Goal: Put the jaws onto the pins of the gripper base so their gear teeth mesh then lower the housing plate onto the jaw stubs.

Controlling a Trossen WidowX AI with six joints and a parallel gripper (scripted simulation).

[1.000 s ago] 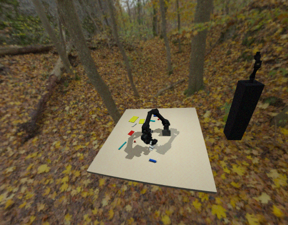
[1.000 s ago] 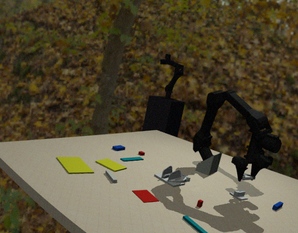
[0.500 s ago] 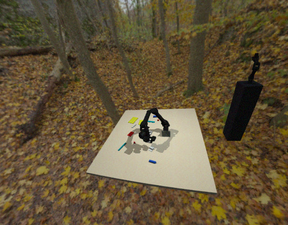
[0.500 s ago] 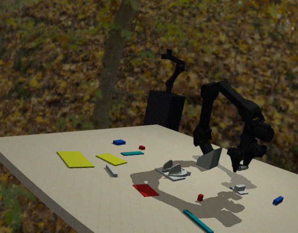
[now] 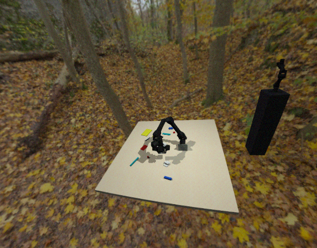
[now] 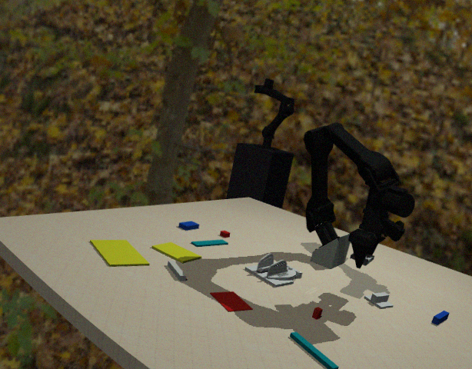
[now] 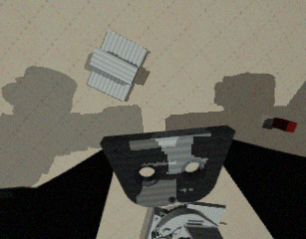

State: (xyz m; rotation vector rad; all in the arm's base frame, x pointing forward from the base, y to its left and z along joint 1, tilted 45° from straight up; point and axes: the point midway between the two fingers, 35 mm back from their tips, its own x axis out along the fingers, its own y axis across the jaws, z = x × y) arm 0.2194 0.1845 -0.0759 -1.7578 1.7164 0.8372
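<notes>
Currently, one grey housing plate point(image 7: 168, 166) with two holes, gripped in widely opened end effector point(image 6: 363, 254) point(image 7: 164, 146), above surface point(image 5: 201, 184) point(image 6: 89, 317) point(image 7: 192, 30); two upright grey jaws point(image 6: 265, 262) point(image 6: 277, 270) on one gripper base point(image 6: 283, 283); arm point(image 5: 168, 120) point(image 6: 334, 131) arched, wrist downward.

The arm point(image 5: 169, 120) point(image 6: 334, 128) rises from its base, bends at a high elbow and descends to the wrist. The gripper point(image 5: 162, 152) point(image 6: 360, 260) point(image 7: 164, 146) points downward above the table, its fingers set wide and clamped on a plate.

Housing plate point(image 7: 157, 191) grey, faintly striped; claw point(image 7: 164, 146) black; small block point(image 7: 291, 126) red.
</notes>
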